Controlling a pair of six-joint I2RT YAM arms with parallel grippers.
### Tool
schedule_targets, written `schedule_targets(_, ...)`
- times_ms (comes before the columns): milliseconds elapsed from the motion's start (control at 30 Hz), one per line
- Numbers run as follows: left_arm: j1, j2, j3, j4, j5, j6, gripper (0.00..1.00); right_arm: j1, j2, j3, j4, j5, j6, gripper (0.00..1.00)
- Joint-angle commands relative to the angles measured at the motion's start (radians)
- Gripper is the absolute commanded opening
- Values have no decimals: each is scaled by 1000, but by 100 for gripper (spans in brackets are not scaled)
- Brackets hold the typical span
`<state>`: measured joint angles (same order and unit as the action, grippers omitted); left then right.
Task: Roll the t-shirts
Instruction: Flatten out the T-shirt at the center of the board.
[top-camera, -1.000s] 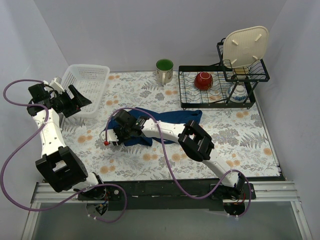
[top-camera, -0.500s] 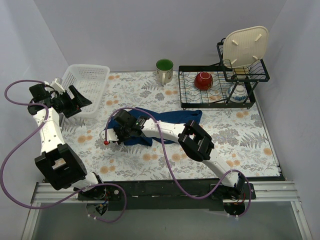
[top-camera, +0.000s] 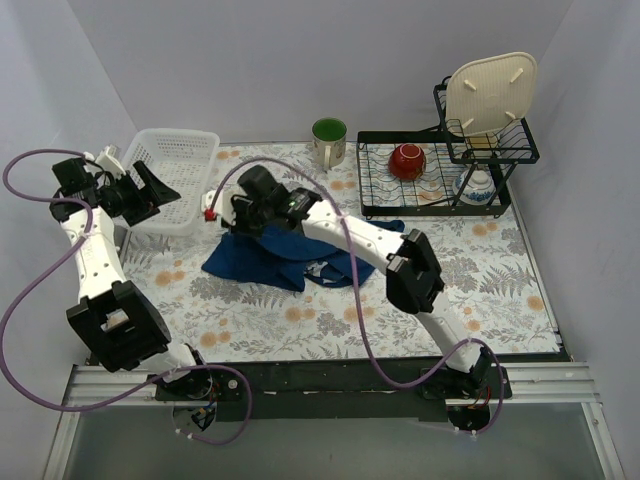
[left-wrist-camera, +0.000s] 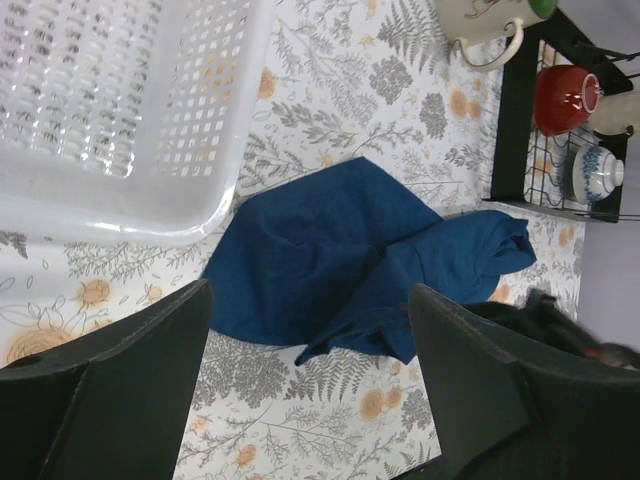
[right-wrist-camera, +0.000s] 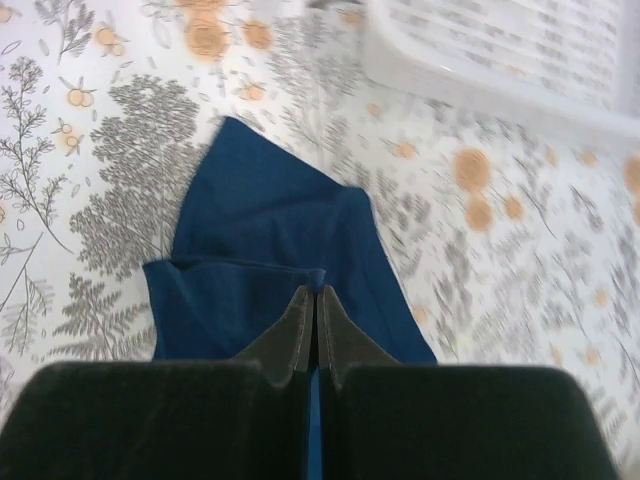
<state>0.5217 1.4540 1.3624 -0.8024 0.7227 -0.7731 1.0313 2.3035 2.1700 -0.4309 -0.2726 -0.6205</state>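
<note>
Lifting one end of the shirt (top-camera: 262, 262) is the thing that just happened. My right gripper (right-wrist-camera: 316, 292) is pinched tight on a fold of the blue cloth. A moment ago that gripper was low, close to the table (top-camera: 480, 280) and nearer to me. Now it is higher and farther back, near the corner of the basket (top-camera: 180, 160). The cloth came along with it. Before, the shirt lay spread out broad under my arm. Now it hangs down from my gripper and covers about as much of the table as before, in a loose, lumpy heap.

The shirt sits in the middle of the table, between the basket and the rack (top-camera: 435, 185). Most of it rests on the table. Only the end that I hold is up.

My left gripper (left-wrist-camera: 308, 292) is wide open and holds nothing. It waits beside the basket, and it has hardly moved.

I think this means I am shaking the shirt out, not rolling it. No part looks rolled. The cloth is folded over on itself, so it should be laid flat first. If I let go too soon, it may fall back in a bunch.
</note>
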Motion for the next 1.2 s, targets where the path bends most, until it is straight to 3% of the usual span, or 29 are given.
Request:
schedule_targets(0, 4, 29, 98, -15, 87, 26, 79, -114, -209, 14, -112, -31, 191, 1)
schedule_targets(133, -52, 83, 159, -87, 115, 98, 79, -247, -340, -39, -189, -54, 289, 1)
schedule_targets(333, -340, 124, 84, -104, -47, 199, 78, -505, -571, -211, -232, -128, 286, 1)
schedule_targets(433, -419, 175, 32, -109, -135, 222, 75, -574, -703, -344, -213, -116, 295, 1)
schedule_targets(567, -460, 222, -38, -122, -241, 322, 73, -632, -876, -513, -184, -102, 330, 1)
schedule_targets(767, -457, 223, -60, -155, -382, 440, 70, -651, -978, -664, -177, -90, 327, 1)
schedule_targets(900, -456, 218, -22, -300, -369, 673, 68, -674, -987, -668, -203, -82, 306, 1)
schedule_targets(933, -448, 215, -23, -332, -349, 853, 67, -677, -987, -668, -210, -71, 301, 1)
schedule_targets(967, -445, 209, -32, -349, -347, 923, 67, -680, -978, -665, -215, -68, 301, 1)
schedule_targets(1033, -443, 186, -83, -363, -373, 1125, 67, -686, -971, -645, -226, -68, 304, 1)
schedule_targets(1167, -443, 134, -183, -292, -439, 1350, 67, -697, -935, -619, -235, -34, 295, 1)
